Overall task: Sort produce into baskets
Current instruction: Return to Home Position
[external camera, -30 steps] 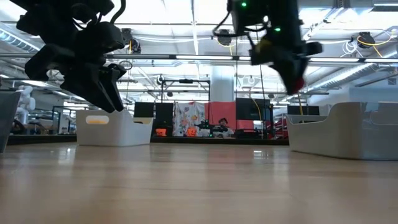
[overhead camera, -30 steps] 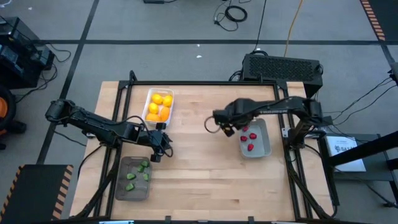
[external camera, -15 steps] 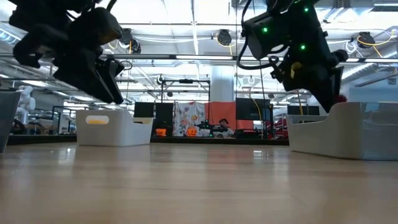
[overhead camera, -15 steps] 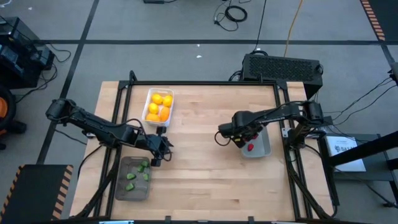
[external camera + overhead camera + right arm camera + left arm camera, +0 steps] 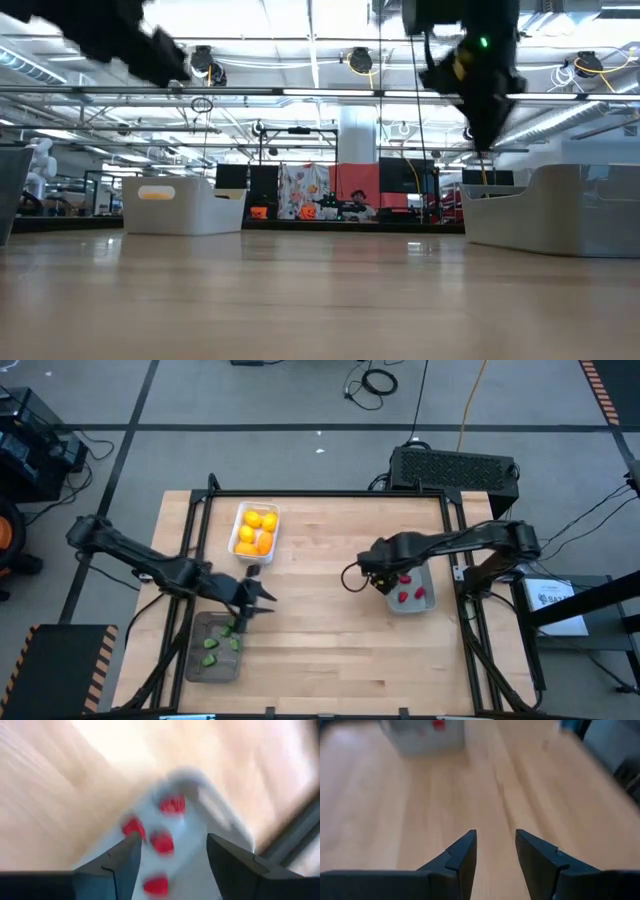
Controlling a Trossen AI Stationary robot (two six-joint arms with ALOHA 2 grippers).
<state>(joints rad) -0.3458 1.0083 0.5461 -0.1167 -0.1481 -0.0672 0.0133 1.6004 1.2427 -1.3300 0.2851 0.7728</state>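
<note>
My right gripper (image 5: 385, 580) (image 5: 172, 842) hangs open, fingers pointing down, over the table-centre side of the light grey basket (image 5: 430, 578). Several red pieces (image 5: 162, 842) lie on that basket's floor, and nothing is between the fingers. My left gripper (image 5: 262, 598) (image 5: 495, 837) stands narrowly open and empty above the bare table, by the far right corner of the dark grey basket (image 5: 196, 662). Green pieces (image 5: 222, 642) lie in the dark grey basket. Yellow and orange fruits (image 5: 255, 532) fill the white basket (image 5: 241, 510) at the far left.
A black frame (image 5: 320, 495) runs along the table's far edge and sides. Bare wood (image 5: 320, 630) lies between the baskets and toward the near edge. In the low view the white basket (image 5: 185, 205) and the light grey basket (image 5: 560, 210) stand up from the tabletop.
My right gripper has moved only a little, still over the light grey basket. The red piece at its fingertips a second ago is gone from them. My left gripper has risen, almost leaving the top of the low view.
</note>
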